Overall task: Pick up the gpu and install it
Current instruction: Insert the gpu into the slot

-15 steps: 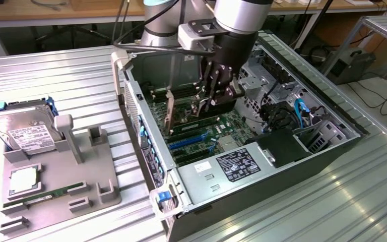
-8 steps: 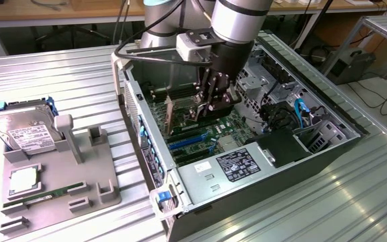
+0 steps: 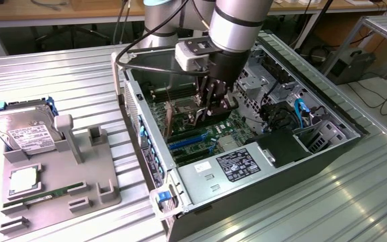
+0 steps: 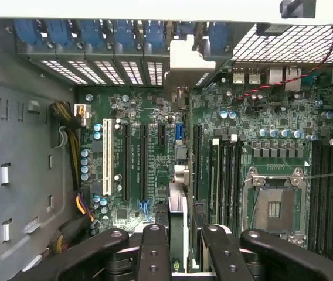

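The gpu [image 4: 178, 205] shows edge-on in the wrist view as a thin card. It runs from between my fingers toward its silvery end bracket [image 4: 187, 58] at the case's rear slot openings. My gripper [image 4: 178, 254] is shut on the gpu, holding it upright just above the motherboard's long expansion slots [image 4: 143, 158]. In the exterior view my gripper [image 3: 205, 117] reaches down inside the open computer case [image 3: 328, 121]. The card's metal end bracket stands near the exterior view's left wall. Whether the card's lower edge touches a slot is hidden.
A grey parts holder [image 3: 59, 186] on the exterior view's left carries a silver hard drive [image 3: 22, 133], a square chip [image 3: 22, 179] and a green memory stick [image 3: 42, 194]. Inside the case are the power supply [image 3: 237, 164], the bare processor socket [image 4: 272, 205] and cable bundles [image 4: 67, 123].
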Robot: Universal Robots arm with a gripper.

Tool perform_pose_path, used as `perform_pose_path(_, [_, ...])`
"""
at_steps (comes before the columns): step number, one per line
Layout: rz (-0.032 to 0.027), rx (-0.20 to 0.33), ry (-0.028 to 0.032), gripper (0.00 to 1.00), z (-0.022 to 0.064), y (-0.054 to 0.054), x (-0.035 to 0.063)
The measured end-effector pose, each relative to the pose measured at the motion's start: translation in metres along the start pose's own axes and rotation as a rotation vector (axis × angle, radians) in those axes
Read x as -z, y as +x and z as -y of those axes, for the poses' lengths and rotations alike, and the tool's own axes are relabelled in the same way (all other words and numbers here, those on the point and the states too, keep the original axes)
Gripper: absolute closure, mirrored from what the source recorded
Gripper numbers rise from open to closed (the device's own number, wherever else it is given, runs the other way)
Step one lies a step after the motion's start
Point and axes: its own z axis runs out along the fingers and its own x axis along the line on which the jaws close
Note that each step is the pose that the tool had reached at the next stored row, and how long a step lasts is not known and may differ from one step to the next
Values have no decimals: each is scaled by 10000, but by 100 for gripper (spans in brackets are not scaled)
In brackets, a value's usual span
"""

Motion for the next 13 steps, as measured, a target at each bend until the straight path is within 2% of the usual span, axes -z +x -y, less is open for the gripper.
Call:
perform_pose_path(4, [2,-26,1,74,-101,-1,-97])
perform_pose_path(13, [5,-159,1,74,-172,-1,-271])
